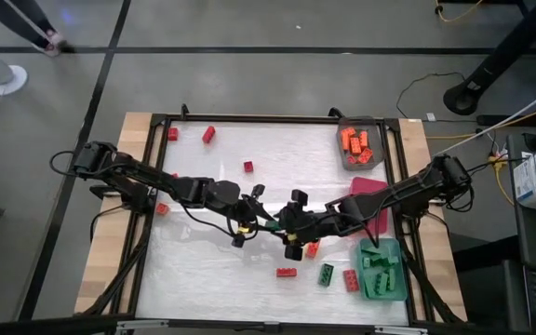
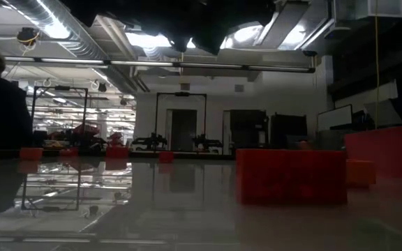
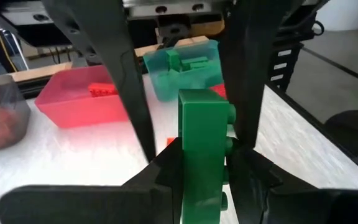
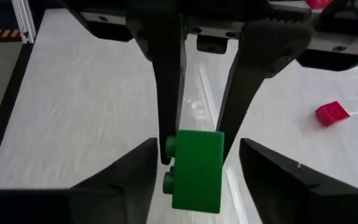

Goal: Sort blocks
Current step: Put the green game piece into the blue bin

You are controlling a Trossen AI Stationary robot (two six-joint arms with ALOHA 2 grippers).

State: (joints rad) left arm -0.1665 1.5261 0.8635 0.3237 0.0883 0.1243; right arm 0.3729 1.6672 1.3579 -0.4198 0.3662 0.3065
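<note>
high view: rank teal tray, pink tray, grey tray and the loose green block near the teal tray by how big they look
1. teal tray, largest.
2. grey tray.
The pink tray is partly hidden under the right arm, so its rank is unsure.
Last. green block, clearly smallest.

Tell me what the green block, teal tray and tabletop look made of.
Green block, clamped in the left gripper's jaws with the right gripper open around it: hard moulded plastic, smooth semi-gloss, crisp studs. Teal tray: thin moulded plastic, walls possibly slightly translucent. Tabletop: white streaked sheet, glossy enough to mirror the room in the low view; laminate or plastic, unclear.
</note>
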